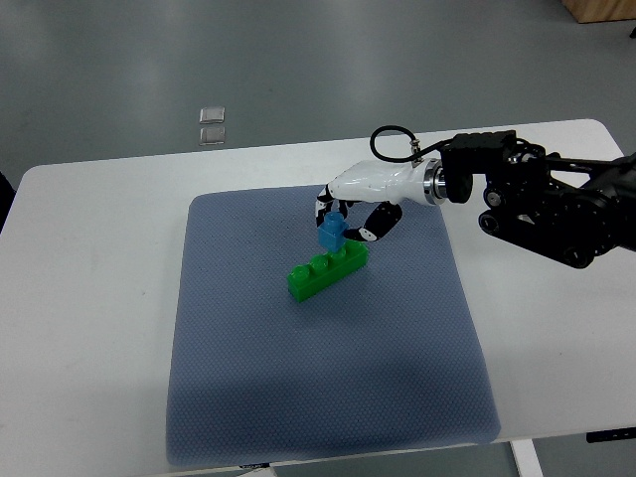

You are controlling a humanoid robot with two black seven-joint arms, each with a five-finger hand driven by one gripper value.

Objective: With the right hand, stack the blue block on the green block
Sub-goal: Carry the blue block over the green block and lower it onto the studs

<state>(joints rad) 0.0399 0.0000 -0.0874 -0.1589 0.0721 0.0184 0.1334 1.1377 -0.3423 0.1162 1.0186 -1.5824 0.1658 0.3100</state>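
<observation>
The right robot hand [345, 221] came in from the right edge on a black arm [542, 209] and reached over the grey-blue mat [328, 388]. Its white palm sat above, with the black-and-white fingers [382, 223] curled down and inward. The fingers were closed around the blue block [331, 234], which was pinched between the fingertips on the left and the thumb side on the right. The blue block was small, upright and right over the green block [327, 272], near its right-hand end. Could not tell whether the blue block was touching the studs or just above them.

The green block was long, with studs on top, and lay at an angle on the mat, its left end nearer the camera. It sat around the mat's upper middle.

The mat covered the centre of the white tabletop [89, 298]. A black cable loop [393, 139] stuck up at the wrist. Beyond the tabletop's far edge, two small square plates [213, 124] were on the grey floor [298, 60]. Left hand was not seen.
</observation>
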